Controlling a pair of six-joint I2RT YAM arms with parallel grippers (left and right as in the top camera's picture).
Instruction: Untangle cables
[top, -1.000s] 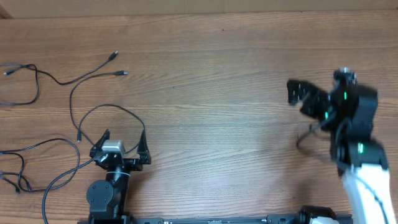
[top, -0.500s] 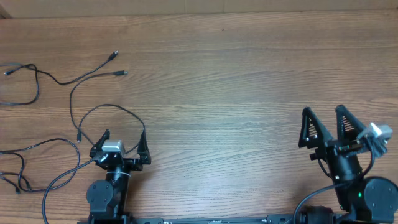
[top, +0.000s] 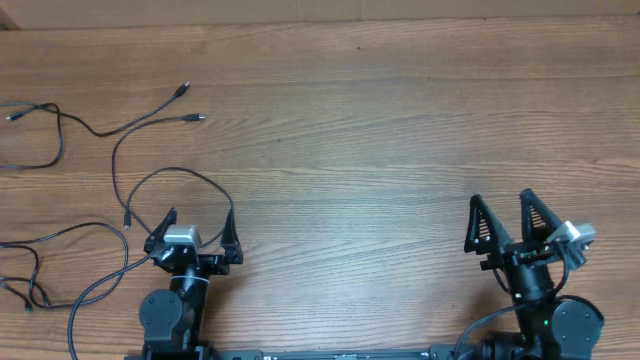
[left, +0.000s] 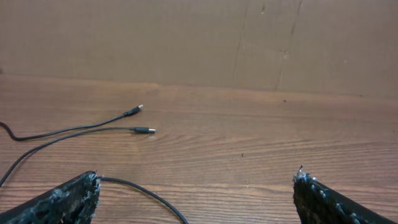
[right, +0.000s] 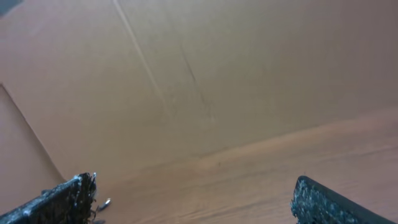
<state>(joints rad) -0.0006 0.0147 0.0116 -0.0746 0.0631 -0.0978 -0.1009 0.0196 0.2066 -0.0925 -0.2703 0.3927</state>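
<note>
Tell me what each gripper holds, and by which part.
Nothing. Left gripper and right gripper are both open and empty; the cables lie loose on the table.

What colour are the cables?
The cables are black; the overhead view shows them best.

The table (top: 380, 130) is warm reddish-brown wood with fine horizontal grain streaks. Toward 9 o'clock the thin cables (top: 95, 133) are black, their plugs (left: 144, 130) tipped in silver. The left gripper (top: 201, 213) is matte black with a light grey block (top: 180, 237). The right gripper (top: 501, 196) is black too, with a pale grey block (top: 572, 237). A small green circuit board shows at 5 o'clock. The cardboard backdrop (left: 155, 37) is plain tan, faintly creased.
</note>
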